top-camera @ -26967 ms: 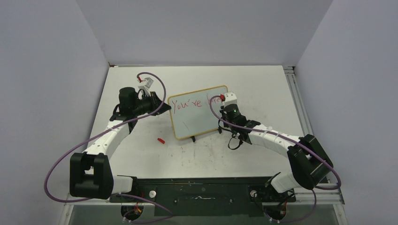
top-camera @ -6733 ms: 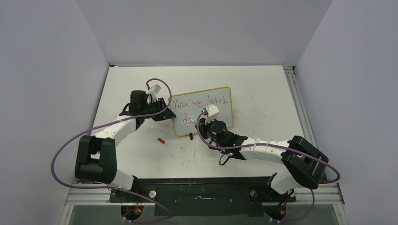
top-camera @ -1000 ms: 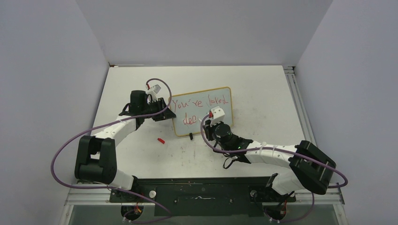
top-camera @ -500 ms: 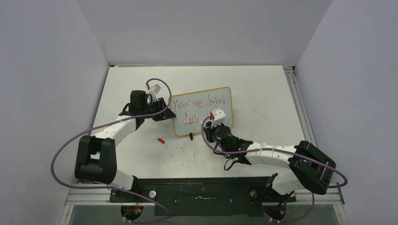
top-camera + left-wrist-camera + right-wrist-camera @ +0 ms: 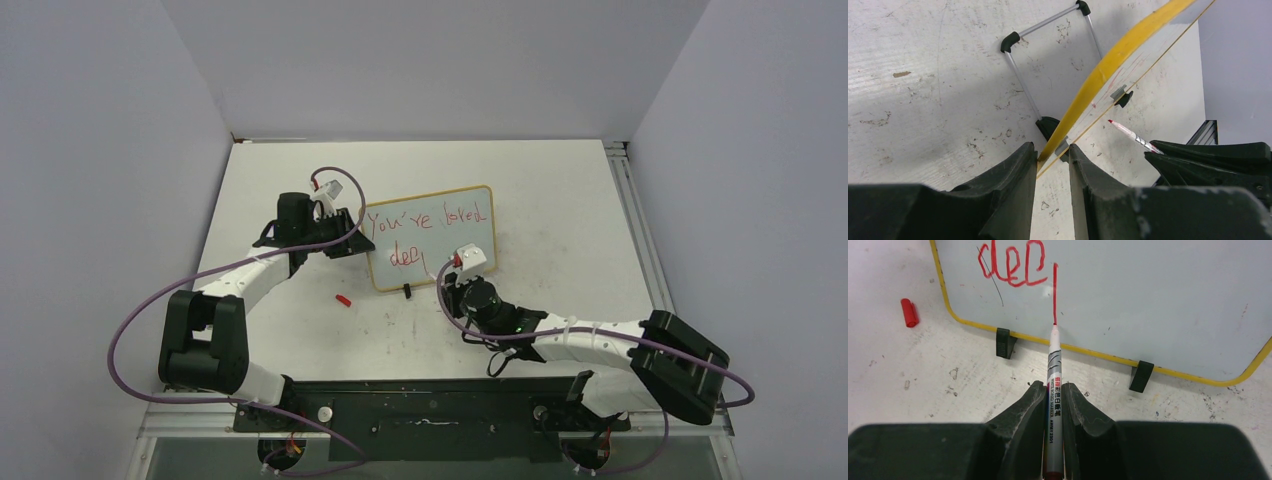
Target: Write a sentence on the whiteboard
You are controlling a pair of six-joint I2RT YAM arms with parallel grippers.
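The whiteboard (image 5: 440, 232) stands tilted mid-table on black feet (image 5: 1004, 342). The sentence (image 5: 425, 220) reads "You're loved" in red, with "dee" (image 5: 1010, 265) and a long downstroke below it. My left gripper (image 5: 354, 240) is shut on the board's left frame edge (image 5: 1083, 95), which runs between its fingers (image 5: 1013, 170). My right gripper (image 5: 453, 272) is shut on a red whiteboard marker (image 5: 1054, 385). The marker's tip touches the board at the bottom of the downstroke, just above the lower frame. The marker also shows in the left wrist view (image 5: 1133, 136).
The marker's red cap (image 5: 343, 299) lies on the table left of the board's front; it also shows in the right wrist view (image 5: 909, 312). A wire stand (image 5: 1023, 85) props the board from behind. Grey walls enclose the table on three sides.
My right gripper has pulled back toward the near edge, and the marker has drawn a long downstroke after "dee". The left gripper has come down and the board has shifted slightly.
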